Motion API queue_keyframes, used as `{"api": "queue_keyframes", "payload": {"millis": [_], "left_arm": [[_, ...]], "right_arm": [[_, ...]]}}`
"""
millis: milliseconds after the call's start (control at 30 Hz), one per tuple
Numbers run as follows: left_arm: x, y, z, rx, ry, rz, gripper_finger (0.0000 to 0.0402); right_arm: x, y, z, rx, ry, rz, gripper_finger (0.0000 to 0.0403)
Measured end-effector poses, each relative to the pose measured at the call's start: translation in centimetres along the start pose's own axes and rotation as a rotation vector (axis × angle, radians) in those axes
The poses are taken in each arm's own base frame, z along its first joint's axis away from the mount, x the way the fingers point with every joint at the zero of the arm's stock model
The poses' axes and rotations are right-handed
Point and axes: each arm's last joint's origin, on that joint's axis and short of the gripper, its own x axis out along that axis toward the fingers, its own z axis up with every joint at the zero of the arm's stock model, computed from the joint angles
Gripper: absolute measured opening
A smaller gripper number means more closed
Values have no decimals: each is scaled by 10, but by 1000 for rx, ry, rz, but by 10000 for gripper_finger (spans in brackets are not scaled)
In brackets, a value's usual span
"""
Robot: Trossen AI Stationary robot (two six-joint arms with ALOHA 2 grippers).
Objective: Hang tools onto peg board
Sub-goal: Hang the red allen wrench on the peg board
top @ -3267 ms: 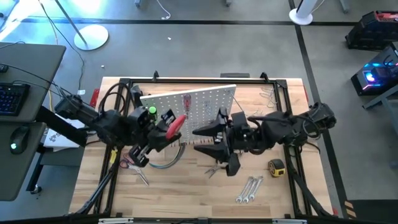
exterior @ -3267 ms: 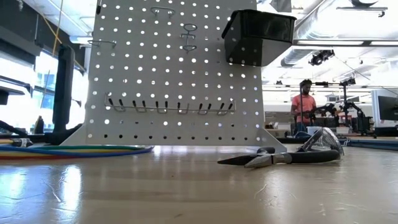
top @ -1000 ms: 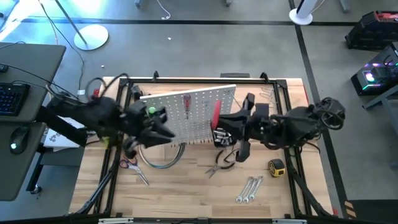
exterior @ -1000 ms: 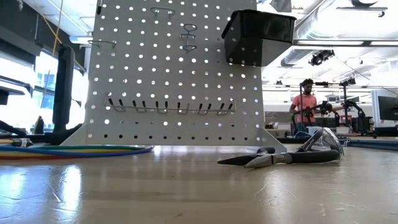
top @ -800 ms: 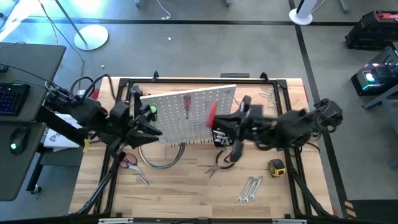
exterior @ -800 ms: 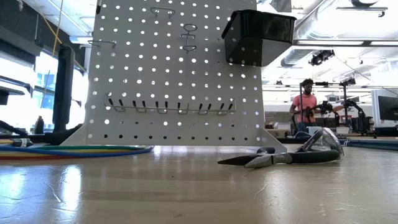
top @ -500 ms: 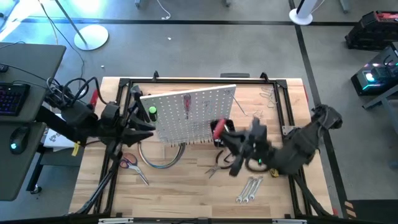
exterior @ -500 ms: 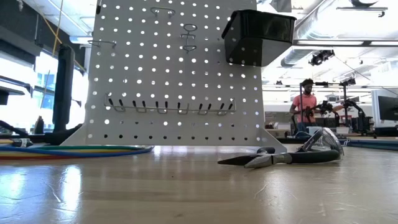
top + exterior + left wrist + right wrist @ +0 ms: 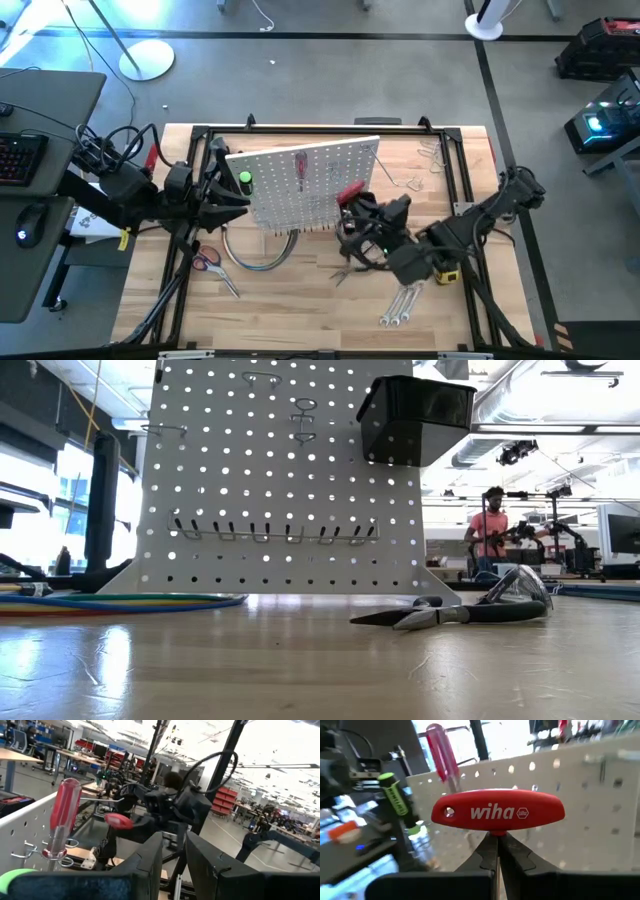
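Note:
The white peg board (image 9: 305,185) stands upright at the table's middle, with a black bin (image 9: 415,418) fixed to it. A red-handled screwdriver (image 9: 65,815) hangs in a ring hook on it, with a green-handled one (image 9: 243,180) beside it. My right gripper (image 9: 352,205) is in front of the board's right part, shut on a red T-handled tool (image 9: 497,812). My left gripper (image 9: 240,200) hovers at the board's left edge, its fingers (image 9: 150,865) a little apart with nothing between them. Pliers (image 9: 352,266), scissors (image 9: 207,262) and wrenches (image 9: 400,305) lie on the table. My right gripper pinches the T-handled tool's thin metal shaft (image 9: 495,839) between its two fingers, just behind the red crossbar handle. The fingers reach level toward the board and lie along the shaft. The handle sits crosswise beyond the fingertips, lifted clear of the table.
A curved bundle of coloured cables (image 9: 262,255) lies before the board's left foot. A yellow tape measure (image 9: 445,272) shows under my right arm. A black metal frame (image 9: 200,135) rims the table. A person (image 9: 488,530) stands far off in the room.
My right gripper has sunk in front of the board and rolled, turning the red T-handle with it; its arm has swung toward the table's near edge. My left gripper has drawn back toward the table's left edge, away from the board's face.

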Motion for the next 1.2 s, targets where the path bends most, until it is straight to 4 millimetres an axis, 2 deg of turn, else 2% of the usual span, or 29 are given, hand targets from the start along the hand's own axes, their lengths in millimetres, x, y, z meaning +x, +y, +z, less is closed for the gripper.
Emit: {"api": "queue_keyframes", "payload": {"millis": [167,533,767,1200], "left_arm": [[0,0,0,-4,-3,6,76],[0,1,2,-13,-28,44,76],[0,1,1,-7,-20,45,76],[0,2,0,4,-4,48,76]], "right_arm": [[16,2,13,-87,-32,-10,0],[52,-2,37,-120,-97,0,0],[60,-3,50,-145,-154,26,0],[72,-9,52,-190,-157,-29,0]]}}
